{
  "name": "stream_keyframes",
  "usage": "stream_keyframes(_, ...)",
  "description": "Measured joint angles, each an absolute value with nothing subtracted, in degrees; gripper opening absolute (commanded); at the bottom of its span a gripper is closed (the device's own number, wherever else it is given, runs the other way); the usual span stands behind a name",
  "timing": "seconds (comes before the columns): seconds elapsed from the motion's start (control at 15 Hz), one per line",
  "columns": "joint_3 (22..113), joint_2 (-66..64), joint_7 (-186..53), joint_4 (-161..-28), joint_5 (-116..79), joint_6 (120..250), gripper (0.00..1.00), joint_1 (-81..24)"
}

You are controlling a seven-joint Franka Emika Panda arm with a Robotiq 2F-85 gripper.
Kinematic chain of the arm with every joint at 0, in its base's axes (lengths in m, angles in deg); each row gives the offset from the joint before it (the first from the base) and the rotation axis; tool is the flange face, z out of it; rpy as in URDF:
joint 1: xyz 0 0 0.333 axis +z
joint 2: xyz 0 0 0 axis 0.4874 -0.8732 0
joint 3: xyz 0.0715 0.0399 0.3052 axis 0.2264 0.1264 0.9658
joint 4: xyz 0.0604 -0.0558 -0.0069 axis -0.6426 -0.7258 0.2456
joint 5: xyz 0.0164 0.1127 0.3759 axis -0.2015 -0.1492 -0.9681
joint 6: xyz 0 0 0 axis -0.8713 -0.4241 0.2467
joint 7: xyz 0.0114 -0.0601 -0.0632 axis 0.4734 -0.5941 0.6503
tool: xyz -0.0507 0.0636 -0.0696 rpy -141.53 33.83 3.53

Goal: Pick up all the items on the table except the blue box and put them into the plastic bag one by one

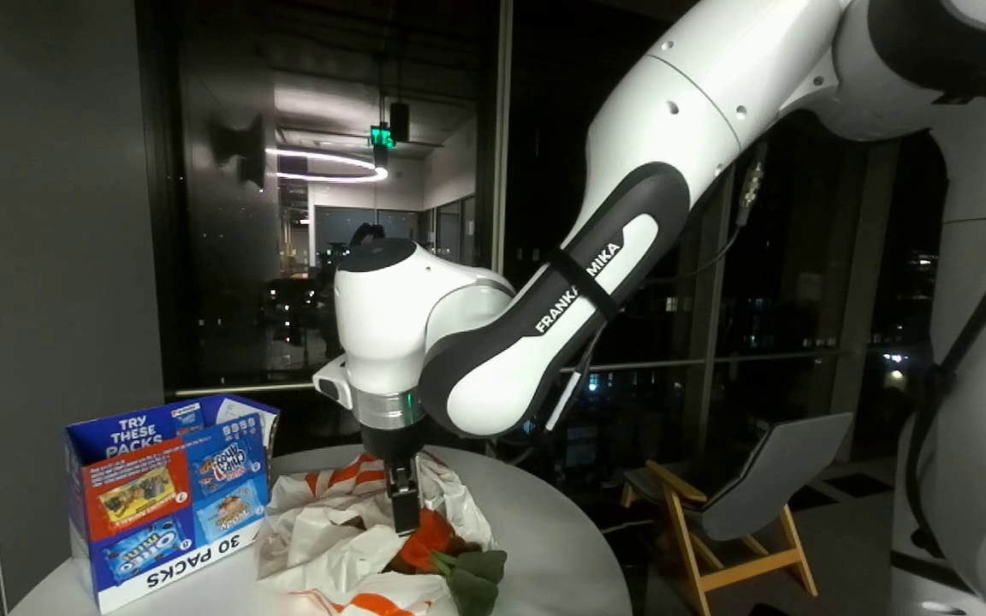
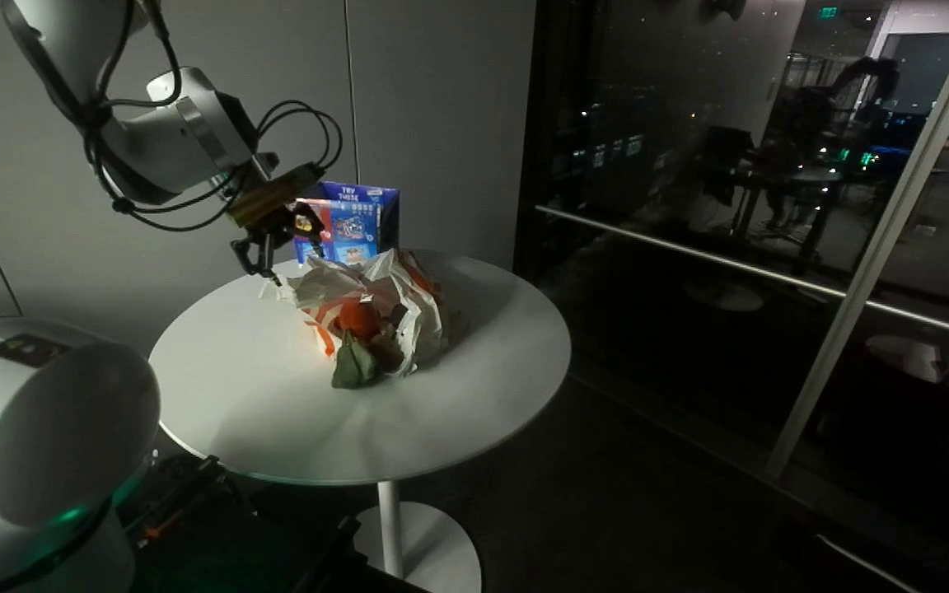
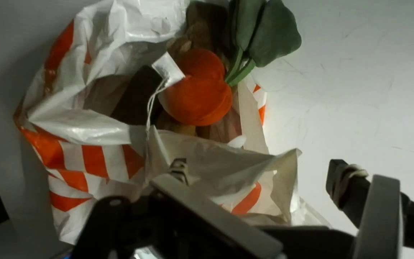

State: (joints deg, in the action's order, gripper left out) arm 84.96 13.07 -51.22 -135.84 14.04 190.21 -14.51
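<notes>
The white plastic bag with orange stripes (image 3: 81, 124) lies crumpled on the table; it also shows in both exterior views (image 1: 309, 522) (image 2: 421, 317). A round orange-red plush item (image 3: 199, 90) with a white tag lies in the bag's mouth (image 1: 429, 539) (image 2: 359, 319). Its green leaves (image 3: 273, 34) stick out over the table. Brown items (image 3: 201, 30) lie beside it, partly hidden by the bag. My gripper (image 3: 261, 171) is open, fingers wide apart, above the bag (image 1: 405, 513) (image 2: 292, 262). A bag flap shows between the fingers; I cannot tell whether they touch it.
The blue snack box (image 1: 172, 505) stands on the round white table (image 1: 566, 535), close to the bag; it also shows behind the gripper in an exterior view (image 2: 351, 222). A grey chair with wooden legs (image 1: 767, 488) stands beyond the table, by the windows.
</notes>
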Motion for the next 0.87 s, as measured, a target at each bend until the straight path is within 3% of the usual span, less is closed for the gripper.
stream_keyframes(0.87, 82.41, 15.30, -57.07, -140.71, 13.94, 192.63, 1.00, -17.23)
